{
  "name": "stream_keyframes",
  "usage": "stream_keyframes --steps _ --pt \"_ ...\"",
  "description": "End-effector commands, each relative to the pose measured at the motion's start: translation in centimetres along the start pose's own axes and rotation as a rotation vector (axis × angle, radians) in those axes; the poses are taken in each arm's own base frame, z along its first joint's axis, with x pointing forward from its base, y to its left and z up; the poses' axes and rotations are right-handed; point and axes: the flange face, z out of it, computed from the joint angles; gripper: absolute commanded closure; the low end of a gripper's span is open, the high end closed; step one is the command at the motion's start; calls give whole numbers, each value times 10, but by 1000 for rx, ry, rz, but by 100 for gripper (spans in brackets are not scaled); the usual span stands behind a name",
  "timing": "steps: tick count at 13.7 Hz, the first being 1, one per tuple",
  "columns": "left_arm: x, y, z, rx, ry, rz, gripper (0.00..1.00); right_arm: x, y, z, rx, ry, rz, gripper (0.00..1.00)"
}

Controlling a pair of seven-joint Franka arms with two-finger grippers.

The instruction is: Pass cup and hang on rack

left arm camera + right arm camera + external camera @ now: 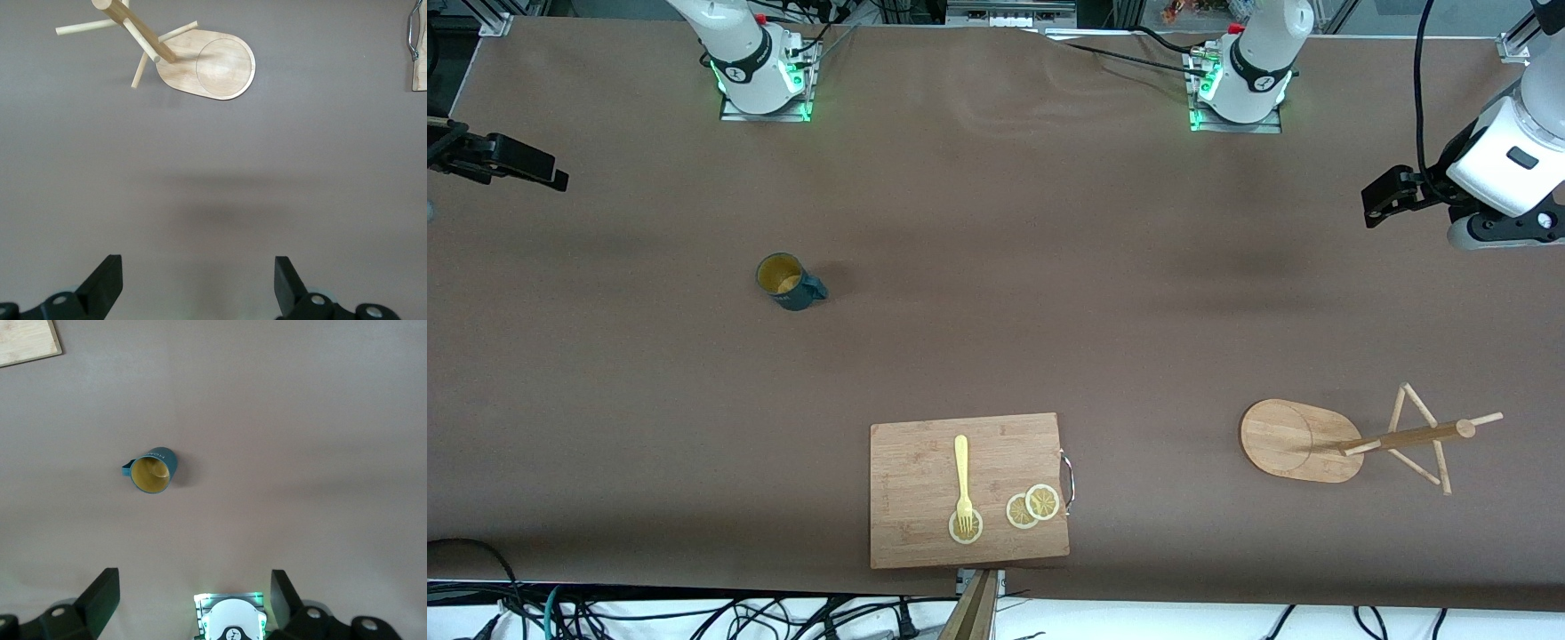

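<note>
**Caller:** Fingers (107,283) spread wide on your left gripper (197,283), with nothing between them. It's the same on your right gripper (193,600): spread and empty.

**Spotter:** So how far along are you?

**Caller:** You're at the very start, as I read it. Nothing is picked up, nothing is passed and nothing is hung. Take the table's middle in the front view as the clock centre. Nearest the camera, at six o'clock, is the cutting board (925,462) with a fork (962,471) and lemon slices (1032,507) on it. That's no part of your job.

**Spotter:** And the rack?

**Caller:** The rack (1294,440) is at about four o'clock, toward the left arm's end. It stands on its oval base and its pegs are bare. Farther up the table, between nine and ten o'clock, the cup (790,283) stands upright with its mouth up. Its handle points to roughly four o'clock off its own body. It's well apart from the rack and nothing is touching it.

**Spotter:** Where are the arms?

**Caller:** Your right gripper (560,180) hangs out near ten o'clock, over the table's edge at the right arm's end, with the cup in its wrist view. Your left gripper (1371,203) hangs at two o'clock, over bare table at the left arm's end, with the rack in its wrist view. Your left arm waits; your right arm is moving slowly. You have the whole job left: the grasp, the handover and the hang.
</note>
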Motion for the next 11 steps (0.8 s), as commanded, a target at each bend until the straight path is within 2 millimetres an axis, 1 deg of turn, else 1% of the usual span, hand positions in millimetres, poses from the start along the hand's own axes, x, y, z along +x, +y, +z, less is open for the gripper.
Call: stream_keyframes --steps 1,3,5,7,8,10,11 --pt "-2 -2 -6 27 2 23 0 3 3 9 -5 -19 -6 0" --pt "-2 -1 -6 27 2 23 0 7 1 14 -19 -22 -7 0" --pt "-2 -1 -7 27 4 23 0 30 5 44 -34 -85 -1 0" --pt "-2 0 -7 27 4 24 0 35 6 52 -55 -93 -2 0" --pt "-2 0 -6 27 2 25 0 37 3 55 -55 -97 -7 0" --pt "-2 2 -7 29 5 29 0 44 -5 68 -57 -108 -20 0" --pt "-2 2 -7 28 6 29 0 51 -6 88 -58 -122 -24 0"
